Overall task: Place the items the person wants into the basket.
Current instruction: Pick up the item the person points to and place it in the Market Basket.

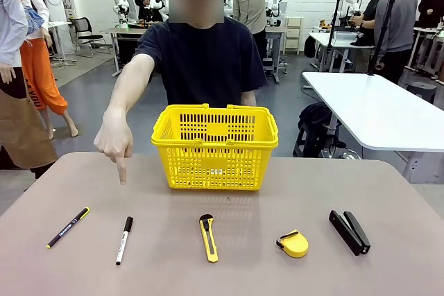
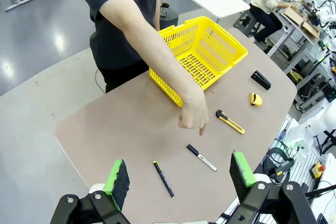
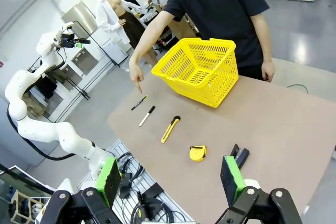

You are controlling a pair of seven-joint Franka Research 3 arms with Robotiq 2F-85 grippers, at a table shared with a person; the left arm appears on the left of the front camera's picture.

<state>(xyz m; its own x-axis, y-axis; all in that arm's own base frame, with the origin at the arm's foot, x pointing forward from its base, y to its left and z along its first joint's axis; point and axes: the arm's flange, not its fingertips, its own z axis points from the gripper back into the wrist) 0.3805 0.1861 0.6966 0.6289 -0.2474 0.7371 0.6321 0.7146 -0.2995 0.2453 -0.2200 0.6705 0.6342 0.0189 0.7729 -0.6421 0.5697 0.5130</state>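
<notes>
From the left, we see the left gripper [image 2: 180, 174] hanging above the near edge of the counter [image 1: 388, 192], its jaws spread wide with nothing between the green pads. A row of things lies along the near side of the counter. First comes a black pen with yellow tip [image 1: 67, 227], then the white marker [image 1: 124, 240] with its black cap pointing away from us. The person [image 1: 201, 60] stretches one hand [image 1: 114, 140] over this end, index finger pointing down, roughly in line with the marker's cap. The yellow utility knife [image 1: 208, 238] lies mid-row, in front of the yellow basket [image 1: 215, 147], which stands upright at the far middle. To the right lie the tape measure [image 1: 293, 243] and a black stapler [image 1: 349, 231]. The right gripper [image 3: 170, 178] is likewise wide open and holds nothing.
</notes>
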